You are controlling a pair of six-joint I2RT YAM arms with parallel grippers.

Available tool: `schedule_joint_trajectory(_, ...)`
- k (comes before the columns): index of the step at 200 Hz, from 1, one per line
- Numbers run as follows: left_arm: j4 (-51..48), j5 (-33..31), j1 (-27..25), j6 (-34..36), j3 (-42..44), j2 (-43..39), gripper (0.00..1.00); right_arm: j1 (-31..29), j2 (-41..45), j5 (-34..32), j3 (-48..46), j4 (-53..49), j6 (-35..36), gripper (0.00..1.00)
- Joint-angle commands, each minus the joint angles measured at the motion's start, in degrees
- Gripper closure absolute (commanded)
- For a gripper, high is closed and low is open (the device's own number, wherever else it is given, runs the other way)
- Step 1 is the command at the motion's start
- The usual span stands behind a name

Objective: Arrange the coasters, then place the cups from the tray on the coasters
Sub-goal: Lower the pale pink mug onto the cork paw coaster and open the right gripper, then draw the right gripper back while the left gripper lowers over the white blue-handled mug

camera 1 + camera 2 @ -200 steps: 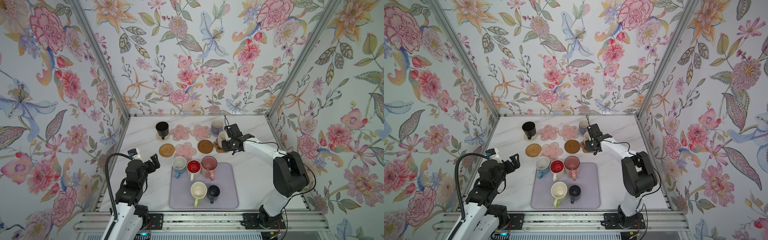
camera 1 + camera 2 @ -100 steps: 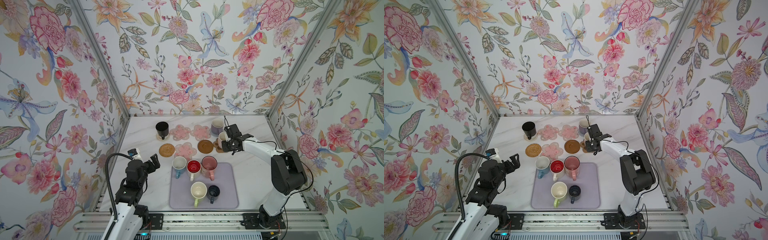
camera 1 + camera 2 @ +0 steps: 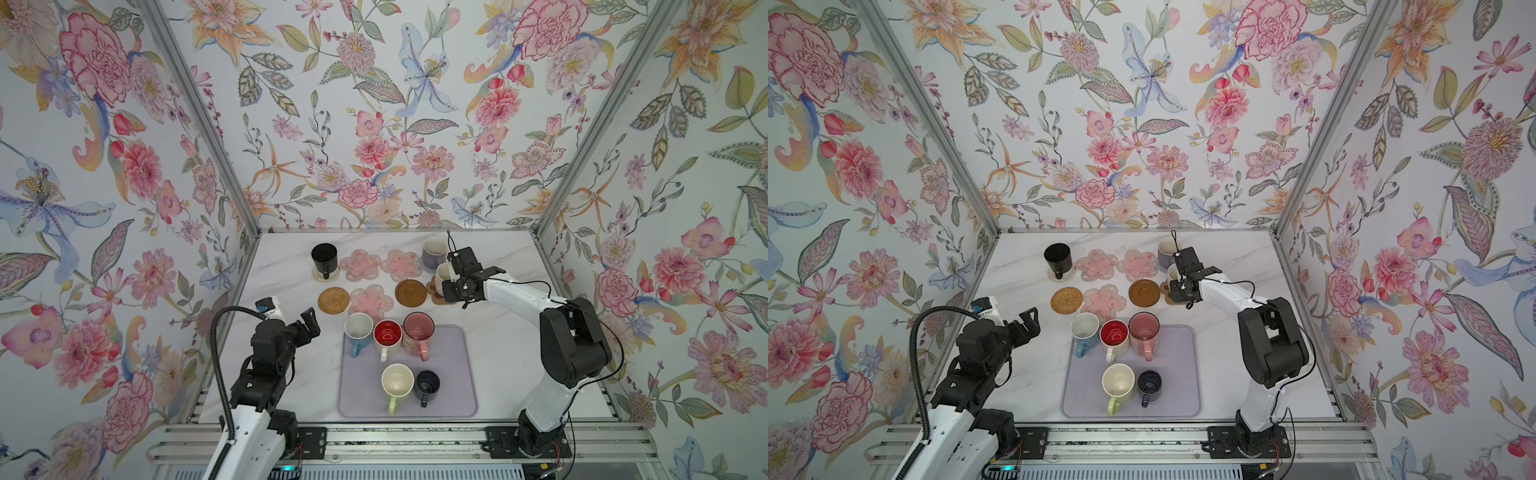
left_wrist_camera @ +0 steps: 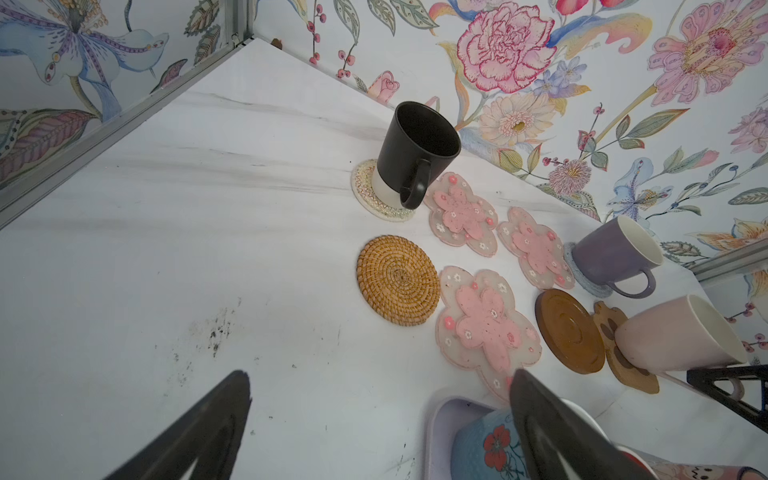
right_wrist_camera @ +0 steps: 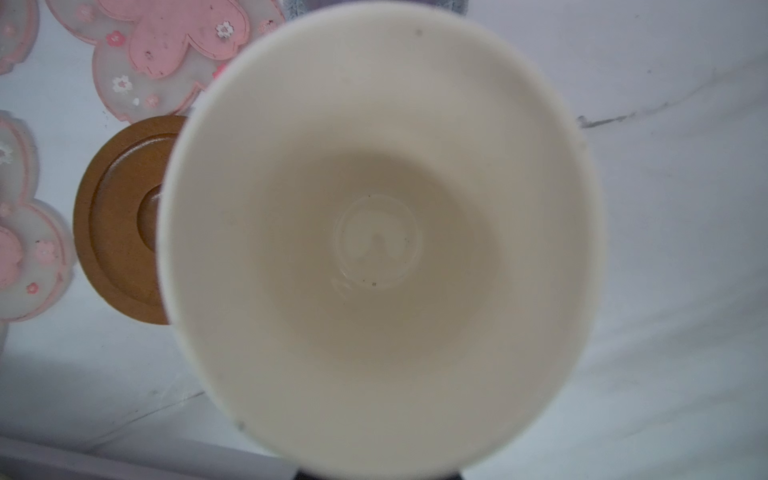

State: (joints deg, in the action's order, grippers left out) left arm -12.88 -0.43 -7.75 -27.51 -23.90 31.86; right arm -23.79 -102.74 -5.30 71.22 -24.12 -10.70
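Observation:
My right gripper (image 3: 452, 286) is shut on the handle of the cream-pink cup (image 3: 443, 273), which stands upright on the brown paw-print coaster (image 4: 623, 357). That cup's cream inside (image 5: 374, 232) fills the right wrist view and hides the fingers. The black cup (image 3: 324, 257) stands on a beige woven coaster (image 4: 365, 195), and the lavender cup (image 3: 434, 252) on a grey-blue one. Three pink flower coasters (image 3: 371, 300), a tan woven round (image 3: 333, 300) and a brown disc (image 3: 410, 292) lie bare. My left gripper (image 3: 306, 326) is open and holds nothing, left of the lavender tray (image 3: 455, 374).
On the tray stand the light blue cup (image 3: 358, 328), the red-inside cup (image 3: 387, 334), the pink floral cup (image 3: 418, 328), the cream-green cup (image 3: 397, 380) and the small navy cup (image 3: 427, 384). Floral walls close the table at the back and on both sides.

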Motion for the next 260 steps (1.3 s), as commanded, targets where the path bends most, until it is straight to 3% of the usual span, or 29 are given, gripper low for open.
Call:
schedule_joint_trajectory(1, -0.9, -0.8, 0.5, 0.1, 0.1, -0.2, 0.01, 0.3, 0.1, 0.7, 1.6, 2.8, 0.3, 0.84)
schedule_joint_trajectory(75, -1.5, -0.8, 0.5, -0.1, 0.1, -0.8, 0.01, 0.6, 7.3, 1.5, -0.5, 3.9, -2.1, 0.4)
schedule_joint_trajectory(103, -2.0, -0.5, 0.5, -0.4, 0.6, -1.4, 0.01, 1.1, 15.1, 1.5, -6.5, 6.5, -4.0, 0.15)
schedule_joint_trajectory(126, -2.1, -0.2, 0.4, -0.6, 0.5, -1.8, 0.01, 1.4, 23.7, 0.6, -15.0, 9.6, -5.5, 0.01)
schedule_joint_trajectory(152, -1.8, 0.6, 0.5, -1.1, 0.9, -1.8, 0.01, 1.7, 34.4, -0.1, -24.6, 13.1, -7.8, 0.01)
schedule_joint_trajectory(184, -1.6, 2.6, 0.5, -1.7, 1.2, -1.4, 0.01, 2.5, 41.5, -1.7, -29.7, 13.1, -9.2, 0.01)
schedule_joint_trajectory(260, -2.6, 17.1, 0.3, -5.7, -0.1, 0.4, 0.02, 4.4, 42.5, -4.3, -26.0, 9.9, -11.1, 0.01)
